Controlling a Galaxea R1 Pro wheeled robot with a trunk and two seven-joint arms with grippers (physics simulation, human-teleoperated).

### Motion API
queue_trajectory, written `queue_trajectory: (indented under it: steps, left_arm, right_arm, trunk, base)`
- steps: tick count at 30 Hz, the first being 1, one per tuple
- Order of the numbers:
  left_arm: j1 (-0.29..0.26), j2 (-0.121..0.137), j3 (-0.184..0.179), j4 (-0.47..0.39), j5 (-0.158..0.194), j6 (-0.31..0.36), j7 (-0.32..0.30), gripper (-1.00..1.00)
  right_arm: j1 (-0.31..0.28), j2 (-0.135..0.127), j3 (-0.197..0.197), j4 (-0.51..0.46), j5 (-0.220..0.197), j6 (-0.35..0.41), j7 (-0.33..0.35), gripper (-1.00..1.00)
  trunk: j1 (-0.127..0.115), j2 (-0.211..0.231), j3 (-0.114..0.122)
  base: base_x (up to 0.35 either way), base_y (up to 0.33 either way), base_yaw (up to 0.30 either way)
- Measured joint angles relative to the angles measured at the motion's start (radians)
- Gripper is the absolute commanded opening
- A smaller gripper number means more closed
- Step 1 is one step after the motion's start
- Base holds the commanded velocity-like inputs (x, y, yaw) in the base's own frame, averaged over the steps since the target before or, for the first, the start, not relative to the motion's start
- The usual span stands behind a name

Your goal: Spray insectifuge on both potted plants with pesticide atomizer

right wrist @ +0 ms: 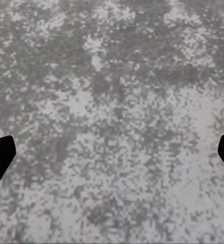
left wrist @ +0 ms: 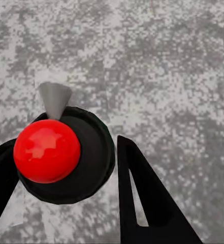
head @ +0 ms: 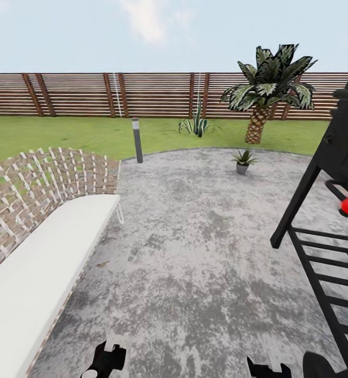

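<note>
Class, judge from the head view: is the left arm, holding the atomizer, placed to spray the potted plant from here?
Probably not. The potted plant sits far across the open paving, while the left gripper holds the atomizer close to the robot.

no text, label or number can be read anywhere.

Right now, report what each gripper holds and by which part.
Left gripper holds the pesticide atomizer, fingers at its dark body below the red top. Right gripper is open, holding nothing.

Black grill (head: 331, 157) cut off at right edge; we see both hands (head: 104, 362) (head: 268, 370) only partly, bottom edge.
</note>
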State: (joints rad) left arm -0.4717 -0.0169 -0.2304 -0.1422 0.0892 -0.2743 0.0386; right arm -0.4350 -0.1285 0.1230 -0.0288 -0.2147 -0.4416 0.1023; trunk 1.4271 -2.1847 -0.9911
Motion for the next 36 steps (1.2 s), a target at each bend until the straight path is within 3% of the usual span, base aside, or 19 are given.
queue_trajectory:
  steps: [36]
  left_arm:
    - [0.000,0.000,0.000,0.000,0.000,-0.001,0.000,-1.00]
  right_arm:
    - [0.000,0.000,0.000,0.000,0.000,0.000,0.000,1.00]
  trunk:
    - [0.000,0.000,0.000]
  base:
    - [0.339,0.000,0.000]
